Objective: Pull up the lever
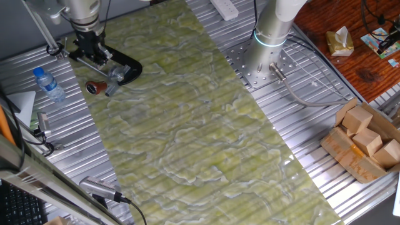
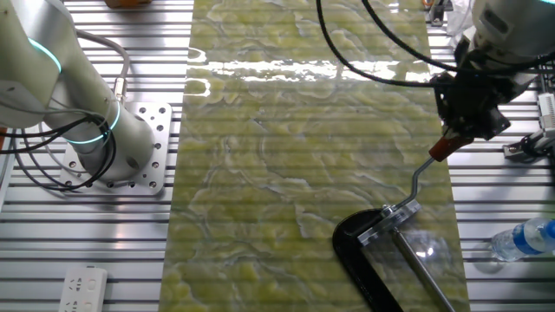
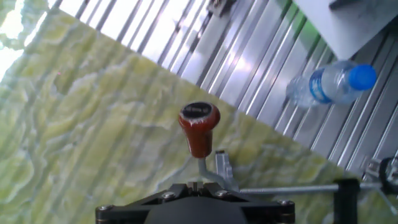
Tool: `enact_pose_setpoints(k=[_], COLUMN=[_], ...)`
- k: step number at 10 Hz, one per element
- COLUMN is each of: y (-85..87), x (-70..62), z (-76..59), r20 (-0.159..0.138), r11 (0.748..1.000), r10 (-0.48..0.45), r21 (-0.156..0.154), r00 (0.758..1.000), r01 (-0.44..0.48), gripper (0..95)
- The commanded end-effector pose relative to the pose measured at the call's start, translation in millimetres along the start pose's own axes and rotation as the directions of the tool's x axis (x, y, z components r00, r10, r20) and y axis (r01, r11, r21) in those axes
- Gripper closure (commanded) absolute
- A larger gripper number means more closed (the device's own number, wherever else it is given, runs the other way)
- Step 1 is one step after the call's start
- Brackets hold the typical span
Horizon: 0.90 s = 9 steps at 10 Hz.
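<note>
The lever (image 2: pixel 421 178) is a thin silver arm ending in a dark-red knob (image 3: pixel 199 127), hinged on a black C-shaped clamp (image 2: pixel 360 256) at the mat's edge. In one fixed view the knob (image 1: pixel 94 86) lies low beside the clamp (image 1: pixel 125 67). My gripper (image 1: pixel 100 60) hangs over the clamp, a little apart from the knob. In the other fixed view the gripper (image 2: pixel 460 134) stands just above and behind the knob. In the hand view the gripper (image 3: pixel 198 185) has its jaws together, with the lever's arm (image 3: pixel 204 167) running down behind the fingertips. Nothing shows as held.
The clamp's long silver rod (image 3: pixel 292 186) runs off to the right. A water bottle (image 3: pixel 329 84) stands on the slatted metal table beside the green mat (image 1: pixel 187 112). Wooden blocks in a cardboard box (image 1: pixel 365 140) stand far off. The arm's base (image 2: pixel 95 147) stands beside the mat.
</note>
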<state>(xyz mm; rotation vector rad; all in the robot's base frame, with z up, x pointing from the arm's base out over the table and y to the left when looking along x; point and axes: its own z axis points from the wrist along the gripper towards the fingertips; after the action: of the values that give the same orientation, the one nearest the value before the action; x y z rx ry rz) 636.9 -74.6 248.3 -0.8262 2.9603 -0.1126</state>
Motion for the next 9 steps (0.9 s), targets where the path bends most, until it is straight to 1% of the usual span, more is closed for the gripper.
enact_pose_setpoints(k=[1,2,5,6,9], y=[0.3,-0.3,-0.8,-0.6,-0.7], x=[-6.9,-9.2,-14.5,-14.8,-14.6], z=[0.3,1.4,8.5,8.9,8.9], r20=[-0.002,-0.001,0.023,0.027,0.022], r11=[1.000,1.000,1.000,1.000,1.000], r10=[-0.003,-0.004,-0.011,-0.021,-0.019], r21=[-0.001,0.001,0.010,0.014,0.013], r00=[1.000,1.000,1.000,0.999,1.000], r01=[0.003,0.004,0.011,0.020,0.019], gripper=[95.0,95.0,95.0,95.0,95.0])
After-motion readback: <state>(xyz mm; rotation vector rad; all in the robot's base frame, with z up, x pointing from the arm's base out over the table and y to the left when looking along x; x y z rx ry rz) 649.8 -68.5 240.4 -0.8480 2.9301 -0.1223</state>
